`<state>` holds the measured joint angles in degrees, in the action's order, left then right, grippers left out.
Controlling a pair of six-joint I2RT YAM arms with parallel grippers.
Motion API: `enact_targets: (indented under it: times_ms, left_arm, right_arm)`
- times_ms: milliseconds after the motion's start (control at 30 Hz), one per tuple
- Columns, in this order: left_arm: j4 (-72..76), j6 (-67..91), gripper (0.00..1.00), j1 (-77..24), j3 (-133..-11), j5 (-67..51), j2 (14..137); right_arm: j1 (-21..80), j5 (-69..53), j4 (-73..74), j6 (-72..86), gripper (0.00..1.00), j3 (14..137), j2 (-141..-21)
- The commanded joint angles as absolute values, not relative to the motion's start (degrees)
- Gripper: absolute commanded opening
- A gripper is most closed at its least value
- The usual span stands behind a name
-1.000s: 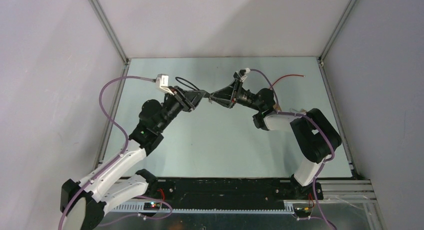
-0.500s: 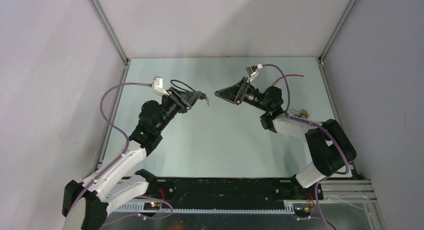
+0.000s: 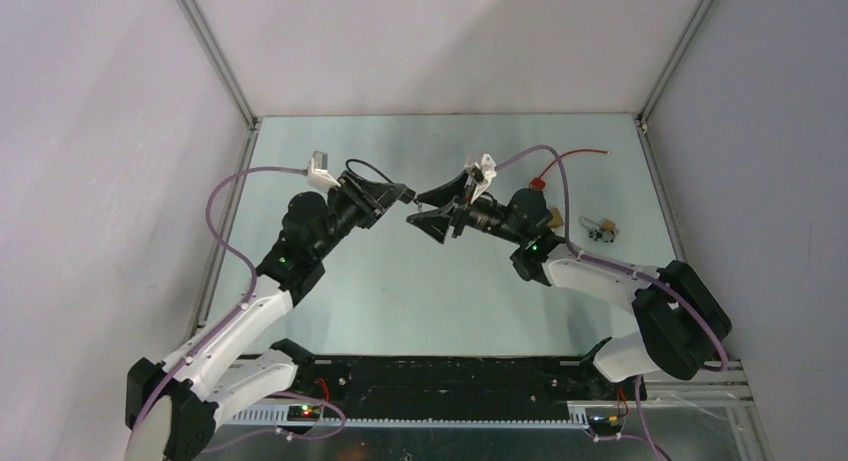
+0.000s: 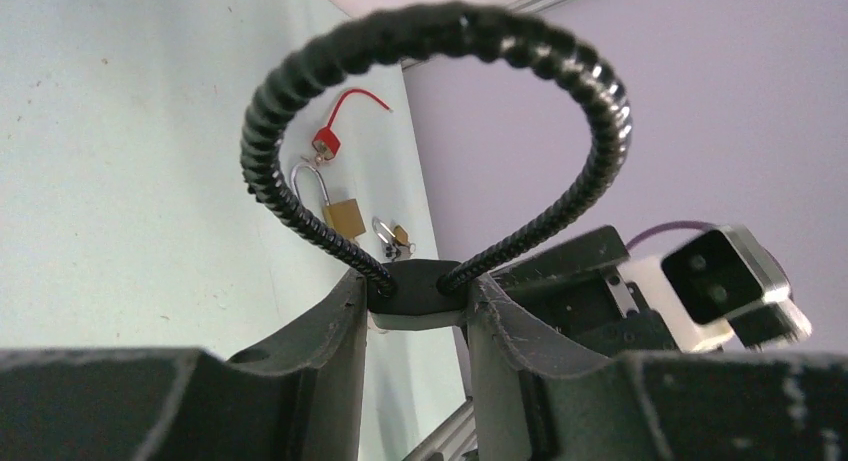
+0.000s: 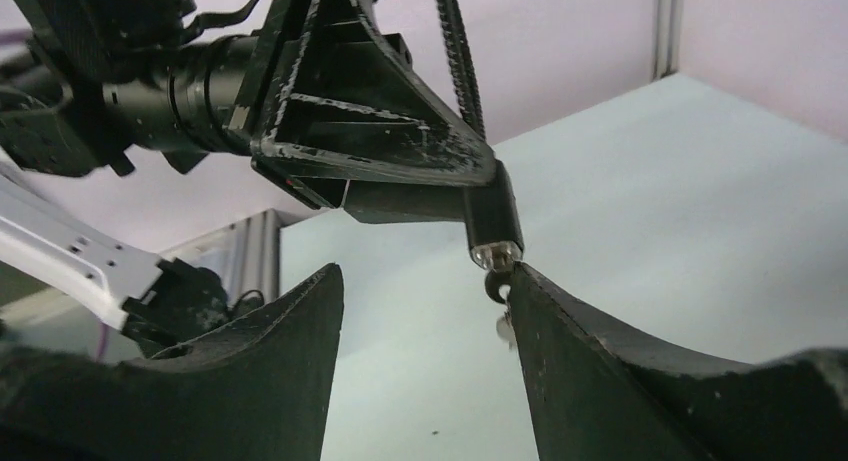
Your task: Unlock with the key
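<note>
My left gripper [image 3: 398, 194] is shut on the black body of a cable lock [image 4: 417, 289]. Its ribbed black cable [image 4: 440, 26] loops above the fingers. In the right wrist view the lock body [image 5: 492, 213] points down, ending in a silver cylinder [image 5: 497, 251]. A small dark hook and a silvery key piece [image 5: 497, 289] hang from the cylinder. My right gripper [image 5: 425, 276] is open, and its right fingertip [image 5: 530, 291] is right beside that hanging piece. In the top view my right gripper [image 3: 428, 209] sits just right of the lock's end.
A brass padlock [image 4: 343, 216] and a red lock with a red wire [image 4: 330, 136] lie on the table at the far right. Small padlocks lie beside them. The right arm's cable arcs over that area.
The right gripper pulled away from the lock to the right. It then came back lower and rolled, with its open jaws at the lock's end. The left gripper kept its hold.
</note>
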<state>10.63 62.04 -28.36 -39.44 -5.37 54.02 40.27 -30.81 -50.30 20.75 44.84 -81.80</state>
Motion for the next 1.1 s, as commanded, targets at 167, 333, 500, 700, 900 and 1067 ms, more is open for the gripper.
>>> enact_targets:
  times_ms: [167, 333, 500, 700, 900, 1067]
  left_arm:
    - [9.5, 65.0, 0.08, -30.6, -44.5, -8.6, 55.0]
    - [9.5, 65.2, 0.08, -32.0, -45.9, -9.9, 56.0]
    - [9.5, 65.4, 0.08, -32.7, -46.3, -10.2, 56.2]
    - [9.3, 64.8, 0.14, -32.7, -46.3, -10.1, 56.1]
    - [6.8, 62.5, 0.66, -32.6, -46.2, -6.4, 54.8]
    - [2.7, 61.9, 0.78, -32.1, -45.9, 0.4, 51.9]
  right_arm:
    - [44.0, -23.1, -51.3, 3.2, 0.63, 44.6, -80.7]
    - [44.1, -22.4, -52.2, 2.8, 0.62, 44.6, -81.5]
    - [44.1, -22.3, -52.1, 2.1, 0.51, 44.6, -81.7]
    - [44.2, -22.8, -50.5, 1.7, 0.12, 44.5, -80.4]
    - [44.3, -21.6, -51.0, 2.6, 0.00, 43.8, -78.3]
    - [44.8, -20.7, -51.0, 3.1, 0.00, 43.3, -77.6]
